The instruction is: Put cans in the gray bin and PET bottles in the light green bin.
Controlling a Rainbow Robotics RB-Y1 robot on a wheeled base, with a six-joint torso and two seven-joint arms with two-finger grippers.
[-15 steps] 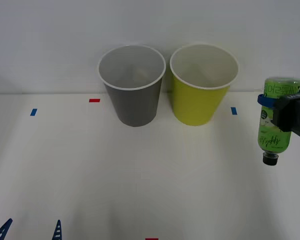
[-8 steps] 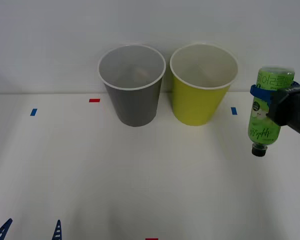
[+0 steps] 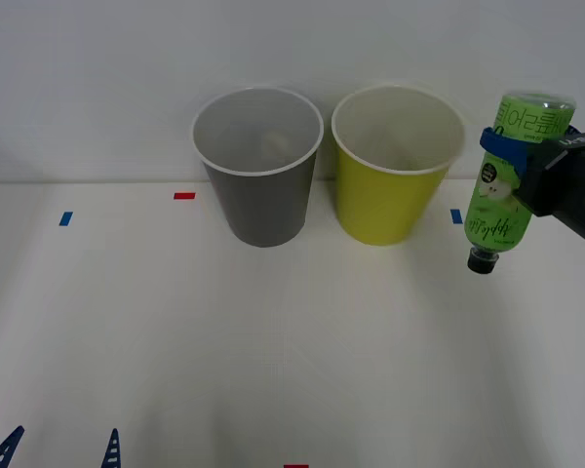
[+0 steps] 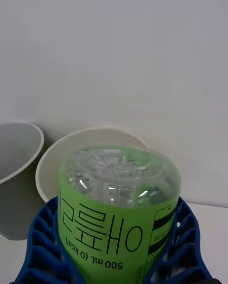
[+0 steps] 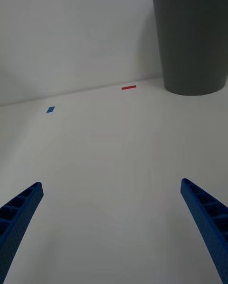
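**Green bottle held upside down by the light green bin**

The left end effector waits low over the desk's front left corner, fingers spread wide. The gray bin stands at the desk's back edge, with the light green bin just beside it. The right end effector pinches the PET bottle around its middle, in the air near that bin, black cap down. The bottle looks light, smooth and squashy, so the middle seems a good place to hold.

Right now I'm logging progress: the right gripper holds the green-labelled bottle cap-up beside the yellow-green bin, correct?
Not quite: the front view shows the right gripper holding the green-labelled PET bottle cap-down, its black cap lowest. It is beside the yellow-green bin, as you said.
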